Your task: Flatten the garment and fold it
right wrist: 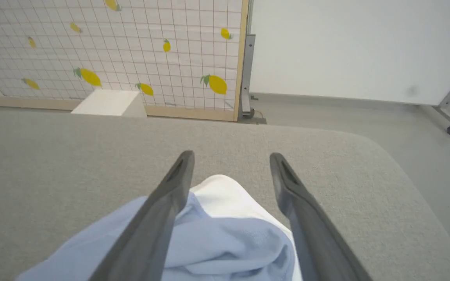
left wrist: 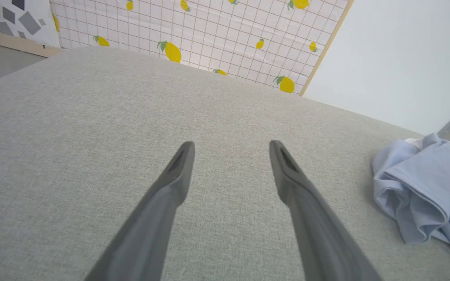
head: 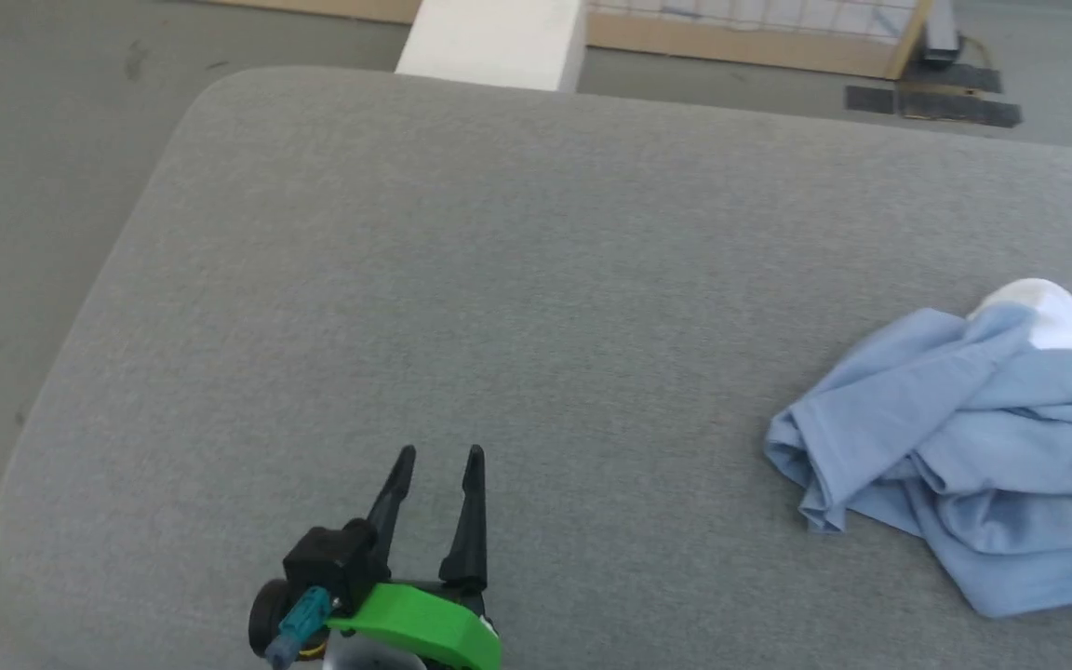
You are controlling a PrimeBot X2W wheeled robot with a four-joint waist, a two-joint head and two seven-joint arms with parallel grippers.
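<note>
— Where was the garment (head: 945,437)?
— Crumpled at four o'clock on the grey table (head: 499,233), white part at its far side.
— And the pincers?
— Left gripper (head: 438,454), at seven o'clock, stood apart. Right gripper (right wrist: 231,156) stood apart over the garment, clamping nothing.

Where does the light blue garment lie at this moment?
In the head view the garment lies crumpled on the grey table at the right side, far from the left claw; in the right wrist view the open right claw is over it.
</note>
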